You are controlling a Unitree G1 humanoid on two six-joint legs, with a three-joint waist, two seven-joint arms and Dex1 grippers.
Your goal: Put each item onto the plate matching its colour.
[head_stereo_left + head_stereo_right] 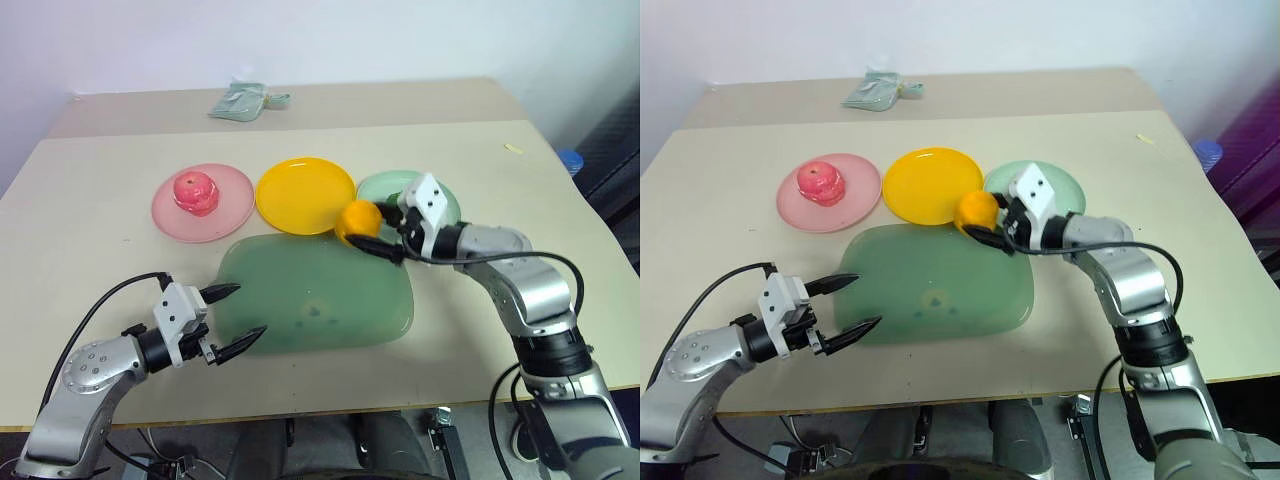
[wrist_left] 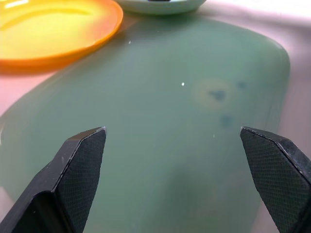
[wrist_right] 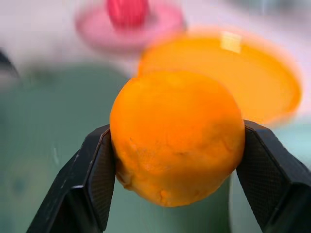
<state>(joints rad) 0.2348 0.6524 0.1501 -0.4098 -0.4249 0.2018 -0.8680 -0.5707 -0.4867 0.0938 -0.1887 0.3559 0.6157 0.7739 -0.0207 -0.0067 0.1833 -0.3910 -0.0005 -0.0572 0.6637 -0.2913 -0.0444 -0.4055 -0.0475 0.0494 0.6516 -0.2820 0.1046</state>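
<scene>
The orange [image 1: 358, 217] is gripped by the right fingers [image 1: 382, 232] just beside the yellow plate [image 1: 304, 194] — toward the robot's right; the left fingers [image 1: 232, 315] are spread, empty.

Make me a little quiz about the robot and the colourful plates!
1. True or false: the pink toy sits on the pink plate.
2. What does the right gripper hold?
   A. orange toy
   B. a green toy
   C. a spoon
3. Fill in: the left gripper is ____ over the green board.

Key:
1. True.
2. A. It is held beside the yellow plate, not yet on it.
3. Open, holding nothing.
</scene>
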